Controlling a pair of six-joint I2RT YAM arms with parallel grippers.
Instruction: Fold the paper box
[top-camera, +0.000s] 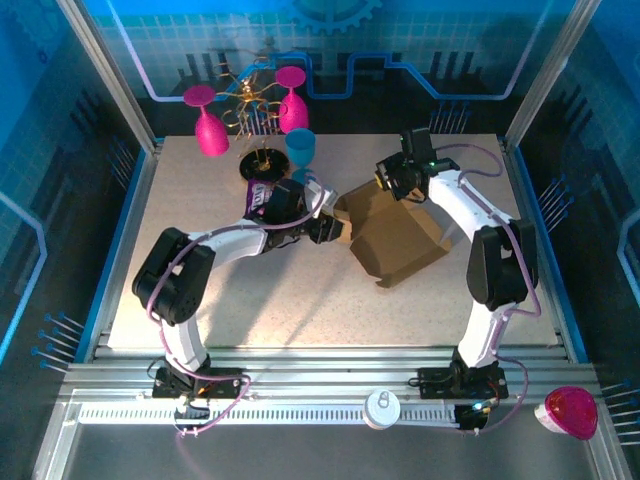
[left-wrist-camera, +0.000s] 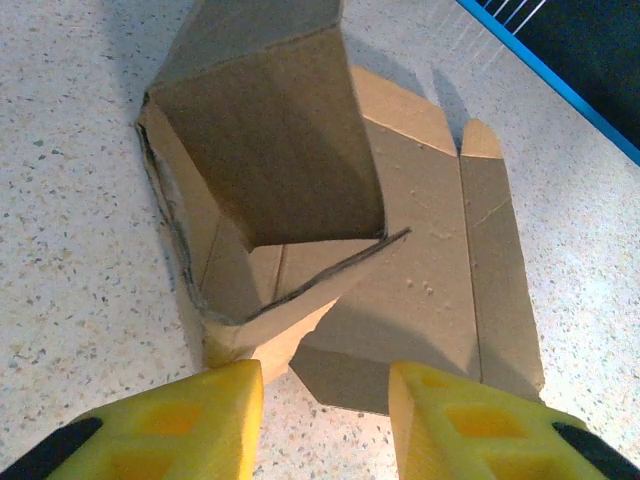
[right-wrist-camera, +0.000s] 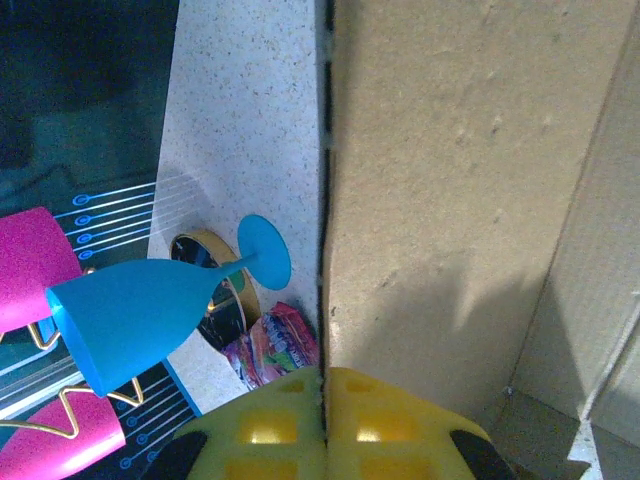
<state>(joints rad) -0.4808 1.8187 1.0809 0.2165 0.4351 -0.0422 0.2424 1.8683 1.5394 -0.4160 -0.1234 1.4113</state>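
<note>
The paper box (top-camera: 400, 240) lies half-formed in the middle of the table, plain brown, with one panel lifted and flat flaps spread to the right. My right gripper (top-camera: 398, 182) is at its far edge. In the right wrist view the yellow fingers (right-wrist-camera: 260, 430) are pressed together on the thin edge of an upright cardboard panel (right-wrist-camera: 450, 180), and the right gripper (right-wrist-camera: 325, 400) is shut on it. My left gripper (top-camera: 335, 228) is at the box's left side. Its fingers (left-wrist-camera: 200, 420) stand apart over bare table, and the left gripper (left-wrist-camera: 325, 425) is just short of the box's near corner (left-wrist-camera: 240, 335).
A purple snack packet (top-camera: 258, 198) lies left of the box, beside my left wrist. Behind it stand a blue goblet (top-camera: 300, 148), two pink goblets (top-camera: 208, 125) and a gold wire rack (top-camera: 255, 100). A pink dome (top-camera: 570, 412) sits on the front rail at the right.
</note>
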